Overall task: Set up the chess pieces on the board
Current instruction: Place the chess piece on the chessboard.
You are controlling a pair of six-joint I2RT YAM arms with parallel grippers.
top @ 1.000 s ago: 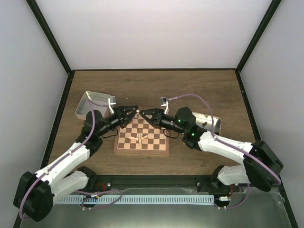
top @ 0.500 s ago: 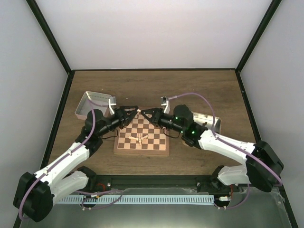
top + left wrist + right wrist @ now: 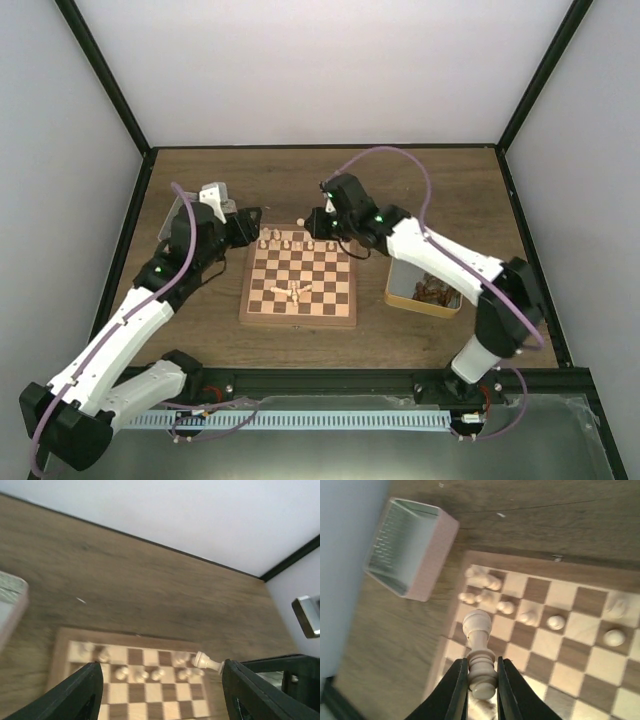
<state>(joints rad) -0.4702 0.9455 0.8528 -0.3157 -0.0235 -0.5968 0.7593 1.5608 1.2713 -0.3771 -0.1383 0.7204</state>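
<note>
Right claw: your right claw (image 3: 481,661) is clamped on the head of a tall, pale cream turned-wood chessman (image 3: 478,627). Its foot sticks out past the fingertips.
Held piece, place: it hangs tilted just beyond the claw tips, over the far edge of the square wooden chessboard (image 3: 325,300) with dark brown and cream checks and a tan border. You cannot tell whether it touches a square.
Left claw: your left claw (image 3: 162,667) has its jaws spread wide with nothing between them. The chessman held by the other claw is well clear of its dark fingers (image 3: 260,690).
Far rank: a row of small cream chessmen (image 3: 297,243) stands along the chessboard's far edge, below and between the two claws.
Mid-board: a few tipped chessmen (image 3: 295,292) lie together on the near side of both claws.
Trays: a shallow pale rectangular left tray (image 3: 407,555) sits on the brown wood-grain bench (image 3: 400,180), just outside the left claw. A pale right tray (image 3: 400,285) sits near the right claw's arm and holds brown lumps (image 3: 435,292).
Readable writing: you cannot make out any on the chessboard, trays or arms at this sharpness.
Hard to make out: the held chessman's head is partly hidden between the fingers. The left tray is mostly behind the left arm from above and cut to a corner in the left wrist view. The kinds of pieces in the row are blurred. The brown lumps are too small to identify.
</note>
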